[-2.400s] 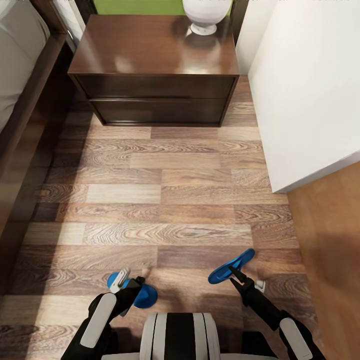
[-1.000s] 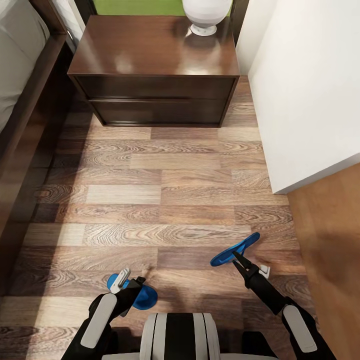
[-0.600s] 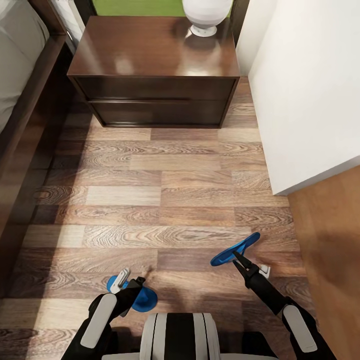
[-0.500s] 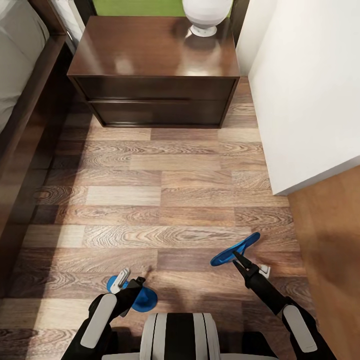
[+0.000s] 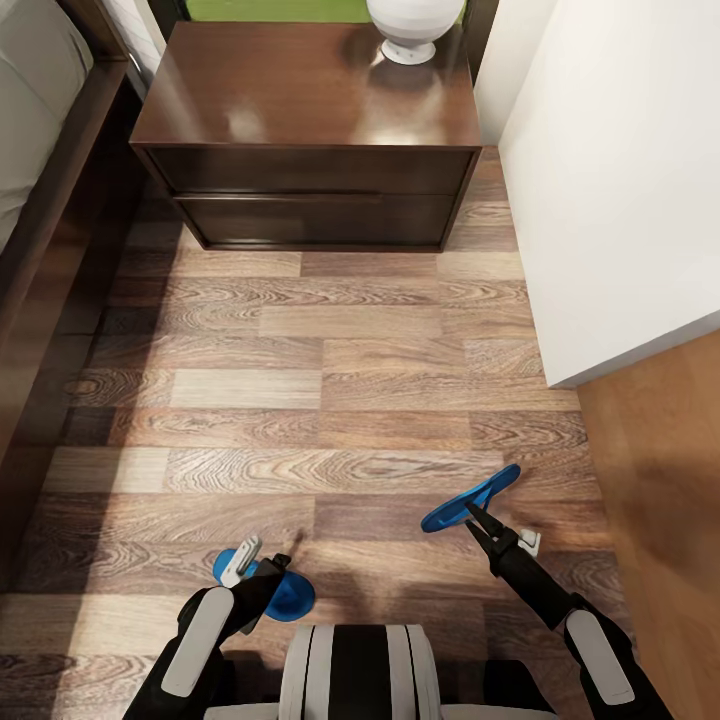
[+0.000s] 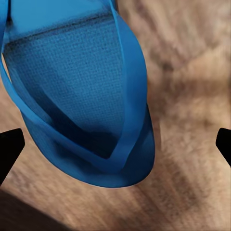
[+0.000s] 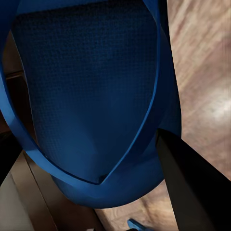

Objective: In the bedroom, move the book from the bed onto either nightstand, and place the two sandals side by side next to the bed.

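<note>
Two bright-blue sandals are in view. One sandal (image 5: 283, 596) (image 6: 82, 96) lies flat low over the wood floor beneath my left gripper (image 5: 262, 562) (image 6: 115, 144), whose fingers stand wide apart on either side of it. The other sandal (image 5: 470, 499) (image 7: 91, 96) hangs tilted above the floor, and my right gripper's fingers stand apart with it between them. The dark-brown nightstand (image 5: 300, 100) stands ahead against the back wall. The bed (image 5: 45, 210) runs along the left edge, with its pale mattress at the top left corner. The book is out of view.
A white rounded lamp base (image 5: 410, 25) sits on the nightstand's back right corner. A white wall (image 5: 620, 180) closes the right side, ending at a corner with orange floor (image 5: 660, 480) beyond. Wood-plank floor (image 5: 320, 380) stretches between me and the nightstand.
My right gripper has carried its sandal slightly forward and to the right since the oldest frame. The head view has shifted a little. My left arm and its sandal stay put.
</note>
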Controlling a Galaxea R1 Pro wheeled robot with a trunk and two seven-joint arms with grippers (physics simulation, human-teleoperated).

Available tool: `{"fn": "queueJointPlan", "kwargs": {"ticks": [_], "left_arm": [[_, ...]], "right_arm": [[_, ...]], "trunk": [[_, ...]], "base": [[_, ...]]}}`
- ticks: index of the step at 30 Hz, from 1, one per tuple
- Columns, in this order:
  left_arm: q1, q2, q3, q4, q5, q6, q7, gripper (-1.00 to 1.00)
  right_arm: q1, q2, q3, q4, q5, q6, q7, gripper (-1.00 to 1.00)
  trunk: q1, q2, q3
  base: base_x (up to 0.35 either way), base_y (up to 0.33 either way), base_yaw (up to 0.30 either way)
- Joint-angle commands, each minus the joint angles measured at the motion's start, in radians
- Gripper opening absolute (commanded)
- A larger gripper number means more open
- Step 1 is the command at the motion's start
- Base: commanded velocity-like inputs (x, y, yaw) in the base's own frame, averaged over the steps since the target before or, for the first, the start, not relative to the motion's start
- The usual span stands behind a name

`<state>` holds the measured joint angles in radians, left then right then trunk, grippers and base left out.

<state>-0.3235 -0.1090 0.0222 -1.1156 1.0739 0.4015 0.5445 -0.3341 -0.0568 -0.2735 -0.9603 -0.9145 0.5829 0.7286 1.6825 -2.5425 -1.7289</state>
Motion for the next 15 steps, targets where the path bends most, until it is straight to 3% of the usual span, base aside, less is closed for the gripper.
{"fn": "queueJointPlan", "kwargs": {"ticks": [1,5,12,15], "left_arm": [[0.000,-0.001,0.002,-0.002,0.008,0.003,0.006,1.00],[0.000,-0.001,0.002,-0.002,0.008,0.003,0.006,1.00],[0.000,-0.001,0.001,-0.002,0.008,0.003,0.006,1.00],[0.000,-0.001,0.001,-0.003,0.008,0.002,0.006,1.00]], "right_arm": [[0.000,0.000,-0.001,0.000,-0.006,0.008,-0.002,-1.00],[0.000,0.000,-0.001,0.000,-0.006,0.008,-0.002,-1.00],[0.000,0.000,-0.001,0.000,-0.006,0.008,-0.002,-1.00],[0.000,0.000,-0.001,0.000,-0.006,0.008,-0.002,-1.00]], "trunk": [[0.000,0.000,0.000],[0.000,0.000,0.000],[0.003,-0.002,-0.028],[0.003,-0.002,-0.028]], "base": [[0.000,0.000,0.000],[0.000,0.000,0.000],[0.000,0.000,0.000],[0.000,0.000,0.000]]}}
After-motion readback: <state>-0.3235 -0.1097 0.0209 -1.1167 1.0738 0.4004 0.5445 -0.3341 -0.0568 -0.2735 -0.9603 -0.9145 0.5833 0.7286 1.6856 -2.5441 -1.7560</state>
